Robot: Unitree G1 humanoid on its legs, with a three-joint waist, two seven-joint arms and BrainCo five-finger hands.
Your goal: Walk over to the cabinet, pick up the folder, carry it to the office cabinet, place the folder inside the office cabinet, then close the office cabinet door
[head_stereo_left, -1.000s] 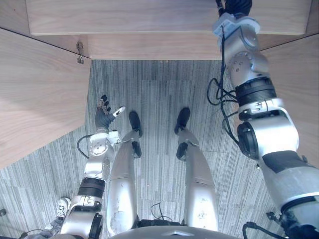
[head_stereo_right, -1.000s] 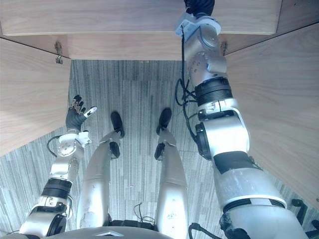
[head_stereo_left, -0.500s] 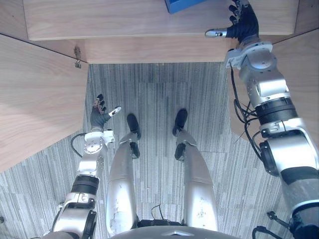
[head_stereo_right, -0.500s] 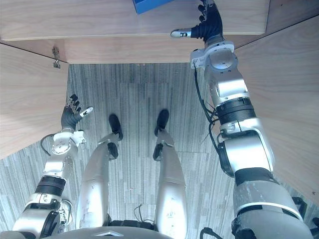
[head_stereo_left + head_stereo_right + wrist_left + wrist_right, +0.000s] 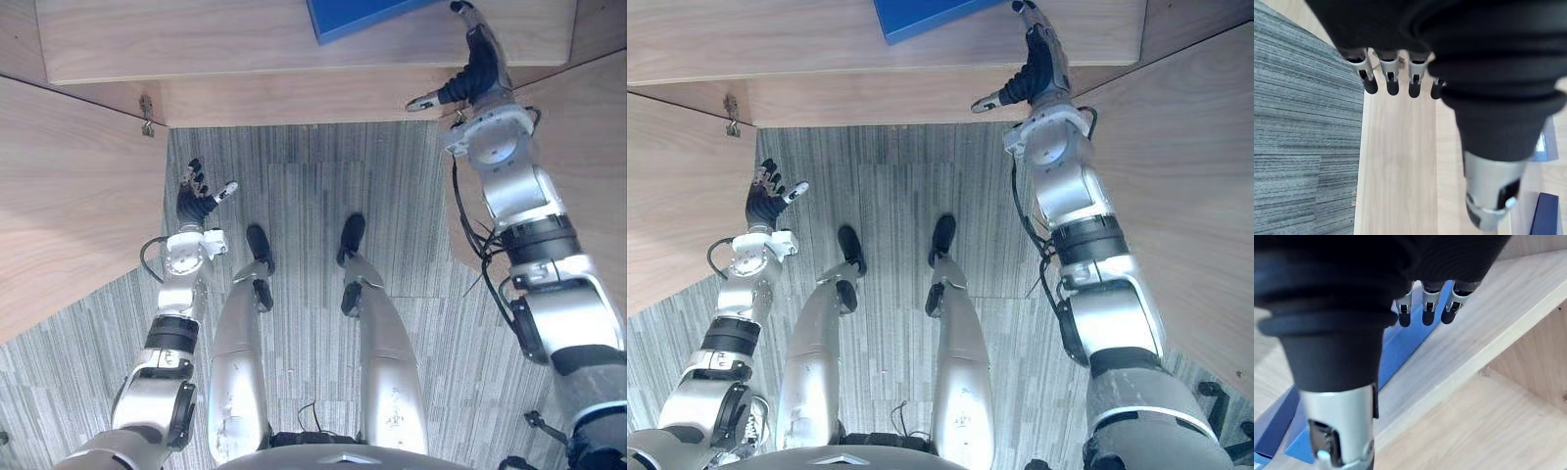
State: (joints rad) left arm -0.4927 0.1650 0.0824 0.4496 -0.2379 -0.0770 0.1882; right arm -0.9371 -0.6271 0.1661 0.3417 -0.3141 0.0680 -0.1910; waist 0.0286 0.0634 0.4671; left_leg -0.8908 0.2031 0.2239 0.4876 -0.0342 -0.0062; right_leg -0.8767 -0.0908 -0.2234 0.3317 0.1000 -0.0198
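Folder (image 5: 361,15) lies on the cabinet shelf (image 5: 196,39), right hand (image 5: 477,67) open beside it, left hand (image 5: 195,203) open by the door (image 5: 69,196).

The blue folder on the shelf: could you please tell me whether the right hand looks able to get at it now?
Probably yes: the right hand is open over the shelf, close beside the blue folder, with nothing between them.

One blue folder (image 5: 361,16) lies on one wooden shelf (image 5: 196,39). Two cabinet doors stand open: a left door (image 5: 69,196) and a right door (image 5: 593,147). Two metal hinges show. Two robot hands: the left hand (image 5: 196,203) and the right hand (image 5: 477,67).
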